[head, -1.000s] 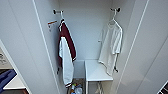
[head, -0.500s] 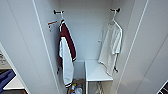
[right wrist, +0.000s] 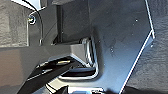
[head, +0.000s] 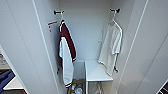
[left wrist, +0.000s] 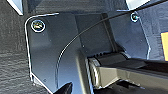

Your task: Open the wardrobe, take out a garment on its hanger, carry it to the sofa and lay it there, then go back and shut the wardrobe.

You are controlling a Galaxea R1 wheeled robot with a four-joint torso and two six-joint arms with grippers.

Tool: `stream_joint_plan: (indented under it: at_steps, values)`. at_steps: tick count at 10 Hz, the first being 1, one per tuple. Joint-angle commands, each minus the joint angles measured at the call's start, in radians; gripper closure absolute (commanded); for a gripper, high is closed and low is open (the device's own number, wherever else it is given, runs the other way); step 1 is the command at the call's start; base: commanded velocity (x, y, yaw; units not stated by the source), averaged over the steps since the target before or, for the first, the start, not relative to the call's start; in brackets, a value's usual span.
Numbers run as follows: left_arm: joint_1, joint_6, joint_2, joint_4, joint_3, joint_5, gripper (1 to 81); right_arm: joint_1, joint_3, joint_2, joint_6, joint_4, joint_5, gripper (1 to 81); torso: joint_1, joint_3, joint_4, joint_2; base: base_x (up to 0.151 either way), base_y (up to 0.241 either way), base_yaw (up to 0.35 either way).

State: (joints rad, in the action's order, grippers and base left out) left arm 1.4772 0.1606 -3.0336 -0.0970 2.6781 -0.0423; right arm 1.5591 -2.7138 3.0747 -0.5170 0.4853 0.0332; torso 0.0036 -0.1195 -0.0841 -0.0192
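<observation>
The wardrobe (head: pixel 22 45) stands open in front of me, both white doors swung wide. Inside on the right, the garment (head: pixel 111 47), a white T-shirt, hangs from its hanger (head: pixel 113 17) on a dark hook high on the side wall. Its hem droops over a white inner shelf (head: pixel 96 71). A maroon jacket with white trim (head: pixel 66 50) hangs from a hook on the left side. In both wrist views the arms' dark plates hang over dark carpet (left wrist: pixel 12 62) (right wrist: pixel 12 25).
The right door (head: pixel 150 50) angles toward me at the right. Small items (head: pixel 75 88) lie on the wardrobe floor beside the shelf. A blue patch (head: pixel 5 78) shows past the left door's lower edge; I cannot tell what it is.
</observation>
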Motion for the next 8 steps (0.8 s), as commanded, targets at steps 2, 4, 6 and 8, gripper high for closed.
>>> stream_joint_plan:
  at_steps: [2, 4, 6, 8]
  values:
    - [-0.033, 0.011, -0.001, 0.007, -0.004, 0.061, 1.0, -0.030, 0.005, 0.011, 0.000, 0.009, -0.049, 1.0, 0.000, 0.000, 0.000, 0.000, 0.000, 0.000, 0.000]
    - [-0.033, 0.011, 0.001, 0.008, -0.004, 0.061, 1.0, -0.030, 0.002, 0.011, 0.000, 0.009, -0.049, 1.0, 0.000, 0.000, 0.000, 0.000, 0.000, 0.000, 0.000]
    - [-0.033, 0.010, 0.002, 0.007, -0.004, 0.061, 1.0, -0.032, 0.002, 0.011, 0.000, 0.009, -0.049, 1.0, -0.001, 0.000, 0.000, 0.000, 0.070, 0.000, 0.000]
    - [-0.031, 0.010, 0.004, 0.007, -0.004, 0.061, 1.0, -0.033, 0.003, 0.011, 0.000, 0.009, -0.049, 1.0, -0.003, 0.001, 0.000, -0.001, 0.088, 0.000, 0.000]
